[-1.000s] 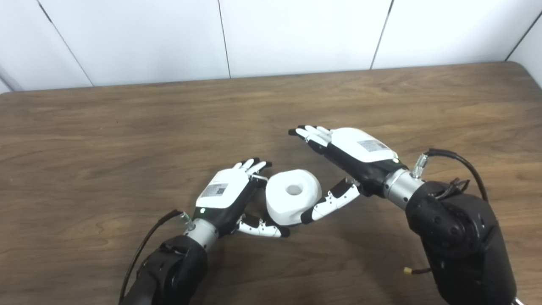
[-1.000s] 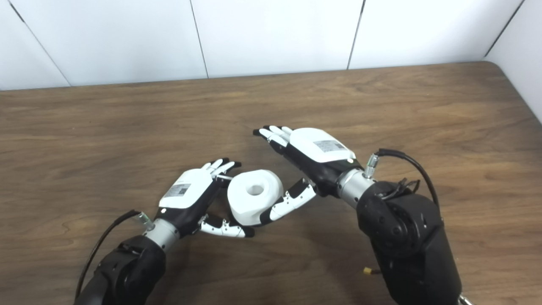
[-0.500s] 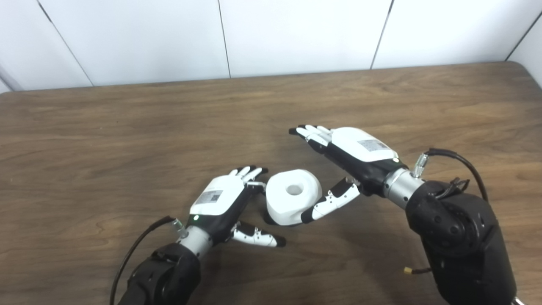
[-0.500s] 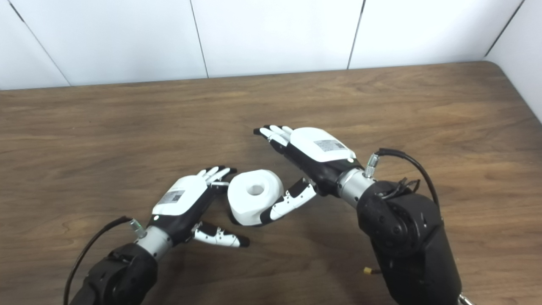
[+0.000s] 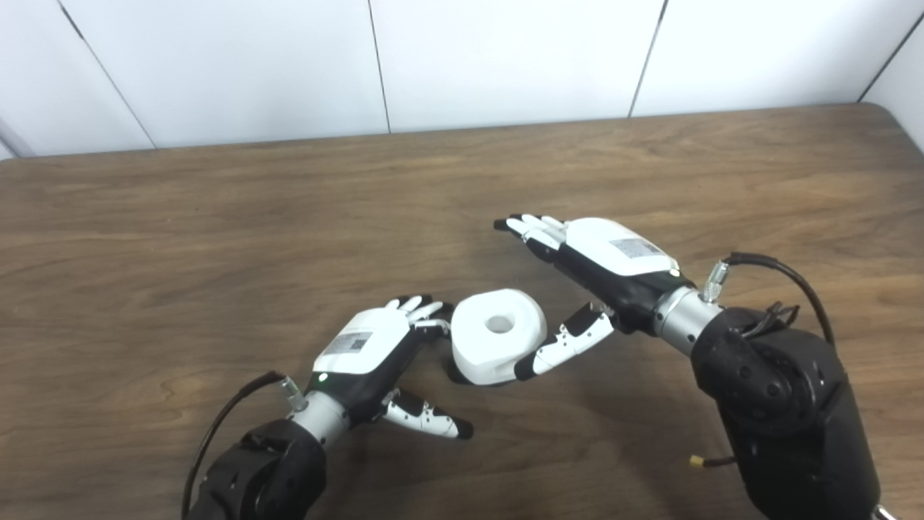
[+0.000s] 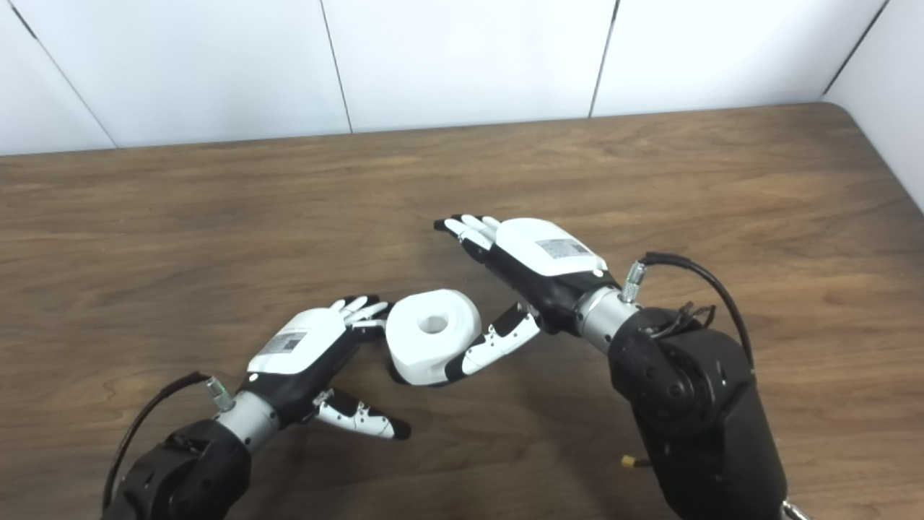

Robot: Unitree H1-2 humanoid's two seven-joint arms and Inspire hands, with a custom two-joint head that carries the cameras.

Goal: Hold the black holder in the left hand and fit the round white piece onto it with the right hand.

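The white piece (image 5: 498,334) sits on the table (image 5: 216,217), nearer the front edge than the back edge and about halfway between the side edges. It is round with a hole on top. A thin dark rim peeks out under it. That may be the black holder, but I cannot tell for sure.

The right hand (image 5: 592,271) is spread wide and holds nothing. Its thumb (image 5: 559,347) rests against the side of the white piece, and its fingers (image 5: 530,225) point away past it. The left hand (image 5: 368,350) is spread too, with nothing in it. Its fingertips (image 5: 422,309) are just beside the white piece on the other side, maybe touching — hard to say.

I think the piece may already be on the holder. What could go wrong? A hand could bump the piece as it pulls away — the thumb is right against it — and knock it over or slide it along the table.
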